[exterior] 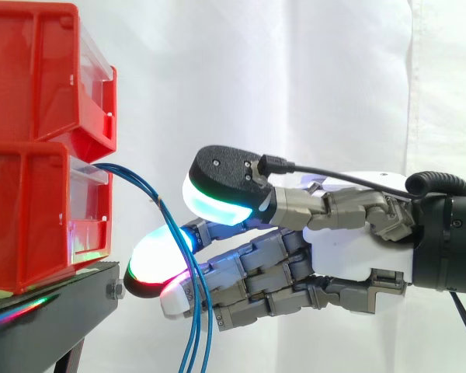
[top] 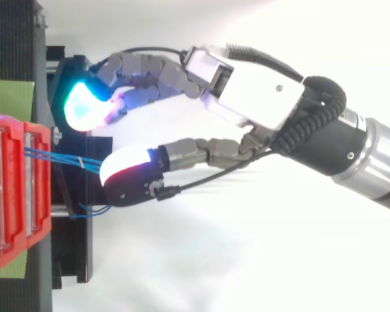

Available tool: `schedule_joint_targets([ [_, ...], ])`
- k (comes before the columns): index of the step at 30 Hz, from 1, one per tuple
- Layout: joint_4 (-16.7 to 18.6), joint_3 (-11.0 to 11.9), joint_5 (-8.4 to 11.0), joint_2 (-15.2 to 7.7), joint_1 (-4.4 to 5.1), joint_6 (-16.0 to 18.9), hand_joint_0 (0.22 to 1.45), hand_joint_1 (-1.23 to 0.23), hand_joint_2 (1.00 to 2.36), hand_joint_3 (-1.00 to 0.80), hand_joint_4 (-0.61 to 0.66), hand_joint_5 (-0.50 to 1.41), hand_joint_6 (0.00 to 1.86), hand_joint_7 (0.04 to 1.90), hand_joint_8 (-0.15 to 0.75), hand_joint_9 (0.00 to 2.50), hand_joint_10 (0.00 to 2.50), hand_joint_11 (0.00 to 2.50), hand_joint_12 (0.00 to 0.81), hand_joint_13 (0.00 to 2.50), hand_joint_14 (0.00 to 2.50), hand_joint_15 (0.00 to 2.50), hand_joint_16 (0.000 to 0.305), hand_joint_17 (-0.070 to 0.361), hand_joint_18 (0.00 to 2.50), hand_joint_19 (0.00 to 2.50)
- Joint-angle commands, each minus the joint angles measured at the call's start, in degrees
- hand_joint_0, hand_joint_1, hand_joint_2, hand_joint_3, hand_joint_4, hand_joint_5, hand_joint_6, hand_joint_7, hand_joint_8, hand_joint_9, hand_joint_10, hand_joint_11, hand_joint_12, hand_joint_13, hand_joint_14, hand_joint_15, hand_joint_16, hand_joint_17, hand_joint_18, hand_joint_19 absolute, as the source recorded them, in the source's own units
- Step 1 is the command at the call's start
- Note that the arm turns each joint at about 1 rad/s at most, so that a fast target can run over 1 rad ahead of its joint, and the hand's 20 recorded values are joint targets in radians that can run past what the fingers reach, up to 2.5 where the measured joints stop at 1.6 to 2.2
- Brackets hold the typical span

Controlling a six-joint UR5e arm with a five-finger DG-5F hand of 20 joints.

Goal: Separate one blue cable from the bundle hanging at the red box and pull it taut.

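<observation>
**White curtain at the back, blue strands in the gap of my hand**

White curtain cloth point(exterior: 295, 78) hangs behind all of this.

Nearest the side camera is my hand point(exterior: 349, 249), reaching in from the right with its palm upright and its tips toward the bins. It is open. The glowing thumb pad point(exterior: 221, 198) sits on top, and from above a wide gap shows between it and the loosely bent finger pads point(top: 81, 107). Nothing is clamped.

The bundle of thin glossy blue cables point(exterior: 196, 326) lies in that gap, just beside the thumb pad. I cannot tell whether the pad touches it. Its strands lie close together, slim and smooth. They leave the front of the lower red plastic bin point(exterior: 31, 217) pointing toward my hand, arc over and turn downward. The long run hangs nearly upright, crossing in front of my lower fingers and passing out at the bottom of the side view. From above, the same strands run almost level from the bin to the thumb pad.

Behind them the upper red plastic bin point(exterior: 39, 70) is stacked on the lower one. Both sit on the black metal stand point(exterior: 54, 303).
</observation>
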Motion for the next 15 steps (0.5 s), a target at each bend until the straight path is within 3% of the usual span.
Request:
schedule_joint_targets([
  [1, 0.21, 0.02, -0.04, -0.02, 0.56, 2.43, 0.54, -0.61, 1.00, -0.50, 0.28, -0.18, 0.50, 0.94, 0.272, 0.72, 0.01, 0.41, 0.262, 0.47, 0.01, 0.15, 0.032, 0.073, 0.35, 0.21],
  [3, -0.23, 0.02, 0.13, -0.02, 0.91, 5.50, 0.54, -0.60, 1.00, -0.50, 0.28, -0.17, 0.50, 0.94, 0.272, 0.72, 0.01, 0.41, 0.262, 0.47, 0.01, 0.15, 0.032, 0.073, 0.35, 0.20],
  [5, -0.41, 0.02, 0.22, -0.02, 1.17, 6.38, 0.54, -0.60, 1.00, -0.50, 0.29, -0.17, 0.50, 0.94, 0.276, 0.73, 0.01, 0.41, 0.262, 0.48, 0.01, 0.14, 0.032, 0.073, 0.36, 0.21],
  [15, -0.32, 0.02, -0.04, -0.02, 2.23, 8.14, 0.57, -0.59, 1.00, -0.50, 0.30, -0.16, 0.50, 0.96, 0.272, 0.75, 0.02, 0.41, 0.254, 0.49, 0.01, 0.15, 0.031, 0.070, 0.37, 0.22],
])
